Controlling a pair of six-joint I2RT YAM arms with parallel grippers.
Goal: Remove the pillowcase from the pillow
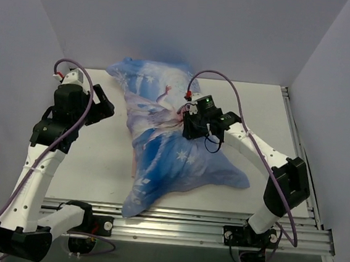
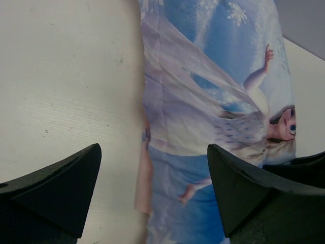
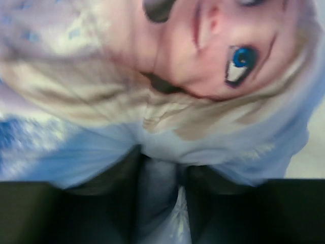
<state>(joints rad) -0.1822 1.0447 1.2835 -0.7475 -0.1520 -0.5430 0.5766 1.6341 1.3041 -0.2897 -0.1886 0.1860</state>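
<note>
Pale grey walls (image 1: 173, 19) box in a white table (image 1: 91, 160). The pillowcase (image 1: 160, 151) lies across its middle, running from twelve o'clock towards six, with the pillow wholly hidden inside. The right gripper (image 1: 189, 125), at the cover's three o'clock edge, has its fingers pinched on a fold of fabric. The left gripper (image 1: 106, 109) hangs at nine o'clock, fingers wide and holding nothing. Stripping looks barely begun. Next, I judge, the left must pin the pillow while the right draws cloth off.
</note>
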